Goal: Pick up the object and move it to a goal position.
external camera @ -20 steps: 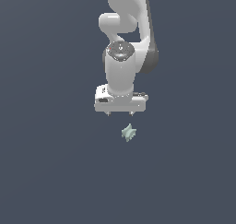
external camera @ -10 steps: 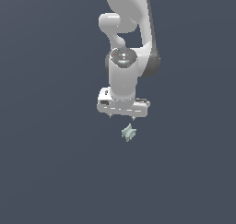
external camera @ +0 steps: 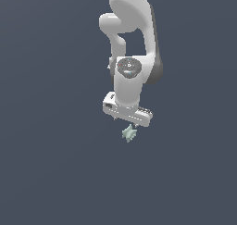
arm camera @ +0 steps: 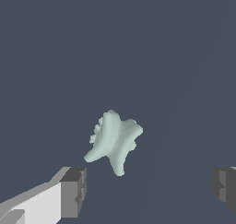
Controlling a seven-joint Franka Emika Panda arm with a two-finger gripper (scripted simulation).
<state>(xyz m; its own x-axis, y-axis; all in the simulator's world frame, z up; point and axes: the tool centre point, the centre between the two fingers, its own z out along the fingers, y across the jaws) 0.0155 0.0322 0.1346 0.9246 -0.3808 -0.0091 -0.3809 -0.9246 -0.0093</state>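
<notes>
In the exterior view, we see the object (external camera: 129, 133) lying on the dark surface (external camera: 51, 173) directly below the gripper (external camera: 126, 122), with its upper spikes almost meeting the underside of the white hand. We judge this placement to be deliberate: the gripper sits above the object so that a straight descent brings the fingers to either side of it. The arm (external camera: 134, 39) hangs nearly vertical, the wrist pointing downward. The hand is rolled, so that its end toward the exterior view's right sits lower than its other end. The fingertips are too small here for us to judge their spacing.

In the wrist view, we see the object (arm camera: 113, 141) between the two fingers (arm camera: 73, 191), nearer to the one with the white body than to the other, and touching neither. The fingers stand wide apart with nothing gripped. We judge that this wide spacing is kept to clear the irregular spikes during the final descent. The object appears slightly beyond the fingertips, so we judge the grasp not yet made. The goal position is marked in neither view.
</notes>
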